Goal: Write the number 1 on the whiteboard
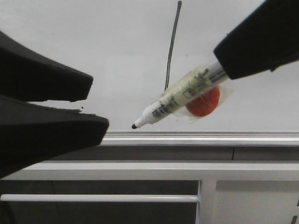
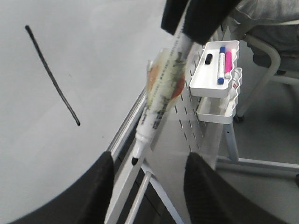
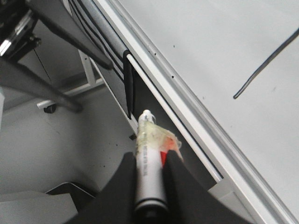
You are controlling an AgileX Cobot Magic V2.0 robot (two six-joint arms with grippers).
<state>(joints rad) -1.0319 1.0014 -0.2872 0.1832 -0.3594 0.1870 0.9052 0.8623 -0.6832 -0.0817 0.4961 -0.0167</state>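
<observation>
The whiteboard [image 1: 93,37] fills the upper front view, with its ribbed silver rail [image 1: 201,136] along the near edge. The number 1 [image 1: 172,46] is a thin dark slanted stroke on the whiteboard [image 2: 56,56], also visible as the stroke [image 2: 51,77] and the stroke [image 3: 266,63]. My right gripper [image 1: 223,59] is shut on a white marker [image 1: 177,95] wrapped in tape with an orange-red patch. The marker's black tip [image 1: 134,126] hangs off the board near the rail. My left gripper [image 1: 98,103] stands open and empty beside it, close to the marker tip [image 2: 135,160].
A white metal frame with a bar [image 1: 140,198] sits below the rail. A perforated panel [image 2: 196,126] carries a white tray [image 2: 205,84] holding blue, pink and black pens. A chair leg [image 2: 261,84] and grey floor lie beyond.
</observation>
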